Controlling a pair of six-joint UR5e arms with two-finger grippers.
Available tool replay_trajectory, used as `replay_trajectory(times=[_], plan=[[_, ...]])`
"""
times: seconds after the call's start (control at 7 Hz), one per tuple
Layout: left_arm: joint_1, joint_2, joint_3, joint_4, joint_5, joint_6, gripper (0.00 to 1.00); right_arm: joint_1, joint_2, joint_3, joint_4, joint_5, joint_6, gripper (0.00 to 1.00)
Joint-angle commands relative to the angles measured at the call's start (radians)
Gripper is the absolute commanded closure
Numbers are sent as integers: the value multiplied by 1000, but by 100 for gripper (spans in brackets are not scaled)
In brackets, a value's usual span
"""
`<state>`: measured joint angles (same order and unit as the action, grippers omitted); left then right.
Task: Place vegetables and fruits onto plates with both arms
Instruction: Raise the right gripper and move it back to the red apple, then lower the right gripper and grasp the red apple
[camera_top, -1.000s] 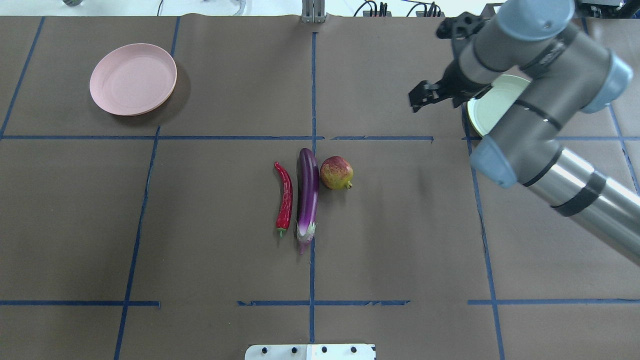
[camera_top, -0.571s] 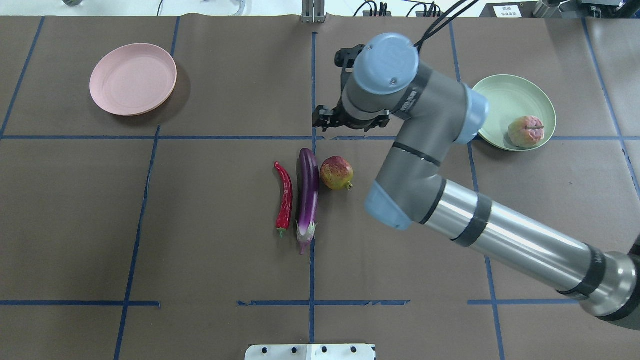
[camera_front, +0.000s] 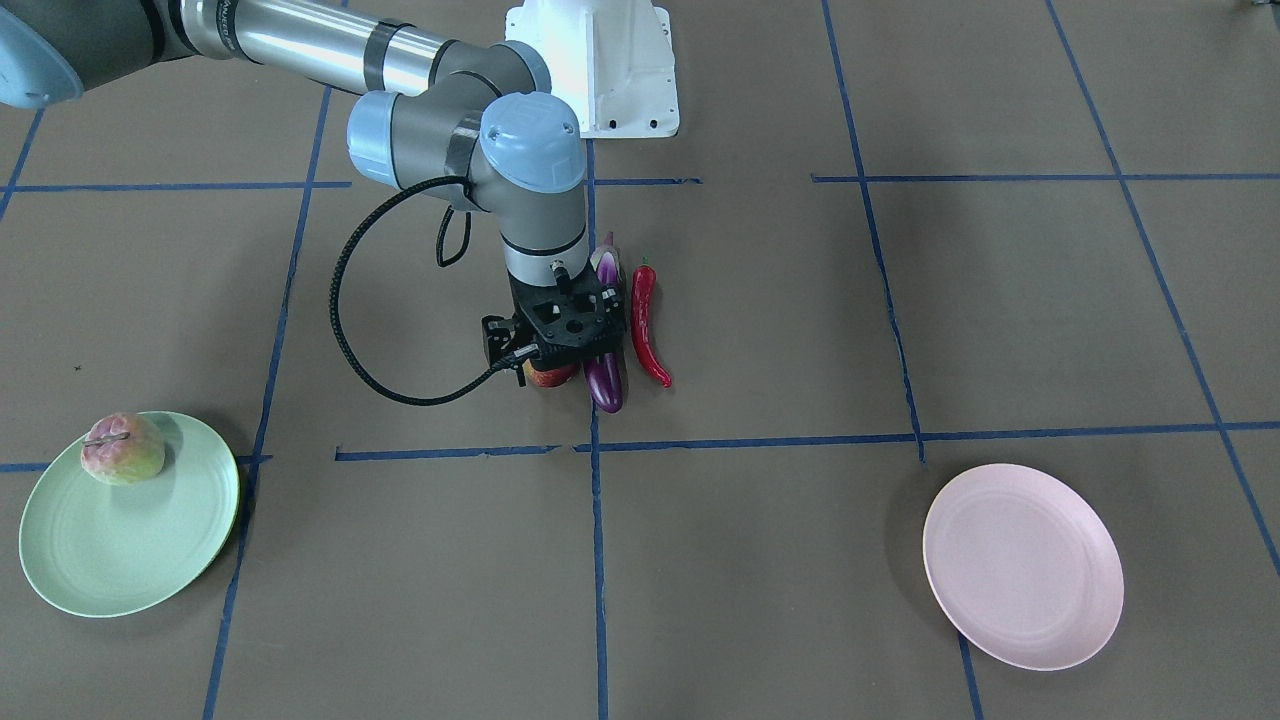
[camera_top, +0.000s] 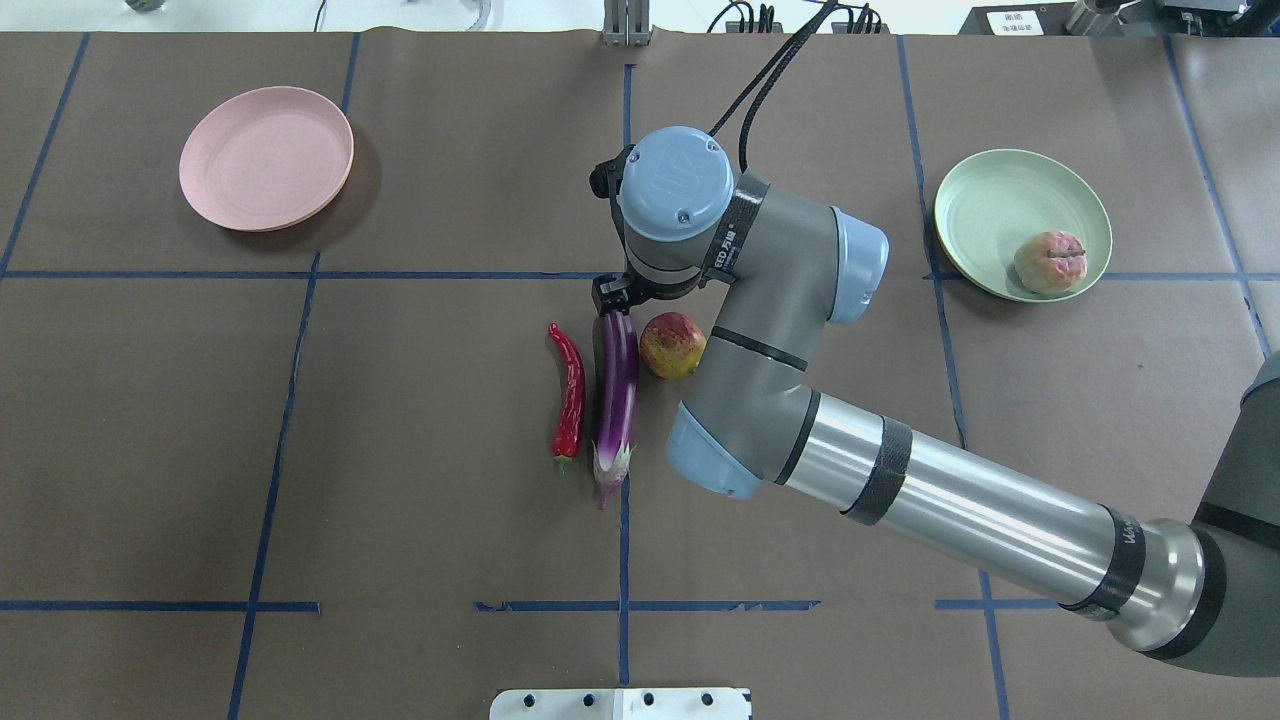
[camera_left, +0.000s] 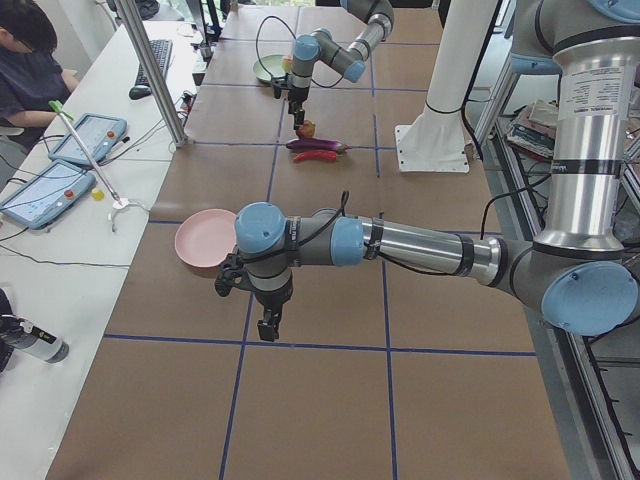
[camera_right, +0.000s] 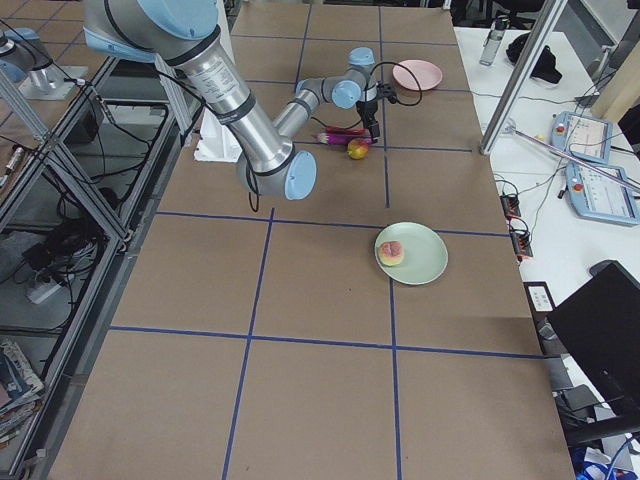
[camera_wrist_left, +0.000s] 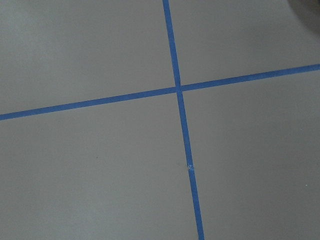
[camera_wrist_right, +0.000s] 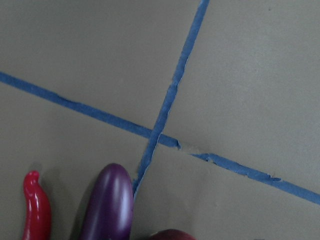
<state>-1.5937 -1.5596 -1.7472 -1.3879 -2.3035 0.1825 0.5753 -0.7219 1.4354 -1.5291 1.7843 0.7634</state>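
My right gripper (camera_front: 560, 362) hangs low over the far ends of the purple eggplant (camera_top: 615, 390) and the pomegranate-like fruit (camera_top: 672, 345); its jaws look apart and hold nothing. The red chili (camera_top: 570, 390) lies just left of the eggplant. The right wrist view shows the eggplant's tip (camera_wrist_right: 107, 205), the chili (camera_wrist_right: 37, 210) and the fruit's edge (camera_wrist_right: 172, 234). The pink-and-green fruit (camera_top: 1050, 262) lies on the mint green plate (camera_top: 990, 200). The pink plate (camera_top: 265, 158) holds nothing. My left gripper (camera_left: 268, 325) hangs near the pink plate (camera_left: 200, 240); I cannot tell whether it is open or shut.
Blue tape lines cross the brown table cover. The white base block (camera_front: 600, 60) stands at the robot's edge. A black cable (camera_front: 345, 330) loops beside my right wrist. An operator (camera_left: 25, 60) sits at a side desk with tablets.
My right arm has swung left from over the green plate and come down over the pomegranate-like fruit and the eggplant's far end. The vegetables and fruits have not moved.
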Motion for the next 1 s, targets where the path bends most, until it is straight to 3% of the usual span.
replay_trajectory(times=[0.0, 0.86], plan=[[1, 4, -2, 0, -1, 0, 0, 0, -20, 19, -19, 37, -85, 3], [1, 4, 0, 0, 1, 0, 0, -44, -33, 7, -11, 29, -72, 3]])
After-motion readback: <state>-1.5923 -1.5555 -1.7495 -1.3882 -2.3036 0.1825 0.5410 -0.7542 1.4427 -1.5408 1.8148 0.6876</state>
